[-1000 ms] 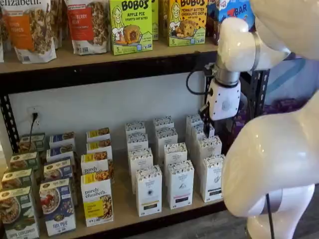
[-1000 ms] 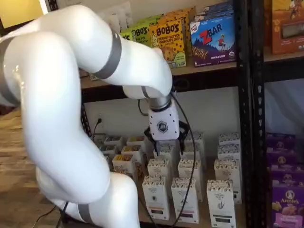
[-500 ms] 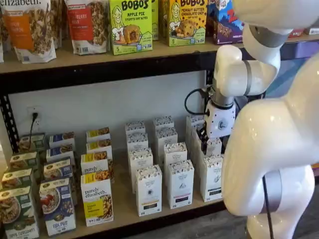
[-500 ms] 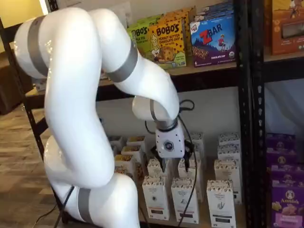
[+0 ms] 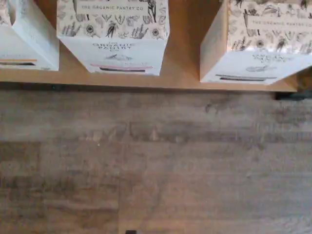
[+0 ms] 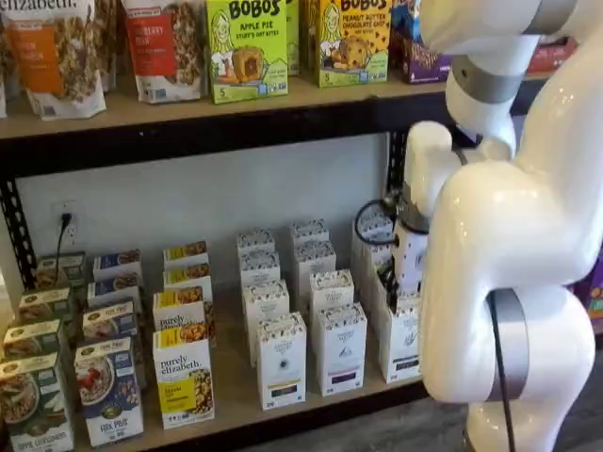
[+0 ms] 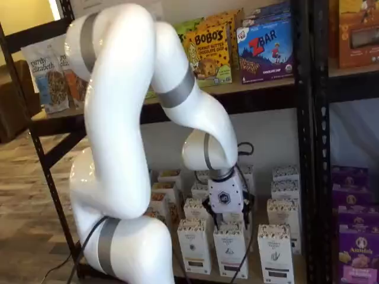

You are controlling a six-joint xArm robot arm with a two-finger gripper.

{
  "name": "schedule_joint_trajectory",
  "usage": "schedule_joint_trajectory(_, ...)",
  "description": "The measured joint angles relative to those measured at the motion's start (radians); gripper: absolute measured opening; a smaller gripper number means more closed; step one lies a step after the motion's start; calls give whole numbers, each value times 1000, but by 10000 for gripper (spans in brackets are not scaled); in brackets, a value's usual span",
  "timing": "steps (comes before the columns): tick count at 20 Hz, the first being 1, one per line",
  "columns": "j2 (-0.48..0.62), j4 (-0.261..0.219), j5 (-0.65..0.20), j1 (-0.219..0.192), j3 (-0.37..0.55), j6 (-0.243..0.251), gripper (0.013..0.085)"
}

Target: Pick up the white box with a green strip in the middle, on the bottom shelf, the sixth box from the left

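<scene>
The white box [image 6: 400, 337] stands front right on the bottom shelf [image 6: 236, 400], the gripper [image 6: 385, 282] out in front of the shelf, jaws wide and empty. It looks a light, thin carton that would dent, so take its narrow sides near the top, gently

Below me the bottom shelf [image 6: 236, 377], a pale wooden board with a black front rail, carries rows of upright cartons: green and blue cereal boxes [image 6: 108, 388] at the left end, yellow-labelled granola boxes [image 6: 184, 377] beside them, then several rows of tall white cartons with speckled tops, among them the white box [image 6: 400, 337] at the front of the rightmost row. My wrist view shows the front edge of the board [image 5: 185, 73] with three of those white cartons [image 5: 113, 36] standing on it, and grey plank floor [image 5: 156, 161] beyond. The upper shelf [image 6: 188, 108] holds granola bags [image 6: 57, 52] and snack-bar boxes [image 6: 247, 47].
</scene>
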Motion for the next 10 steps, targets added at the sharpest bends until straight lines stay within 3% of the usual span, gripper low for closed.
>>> schedule_joint_trajectory(7,178,47,-91,-19,-97,-63,850)
schedule_joint_trajectory(10,229,34,-88,-23,-146,-54,850)
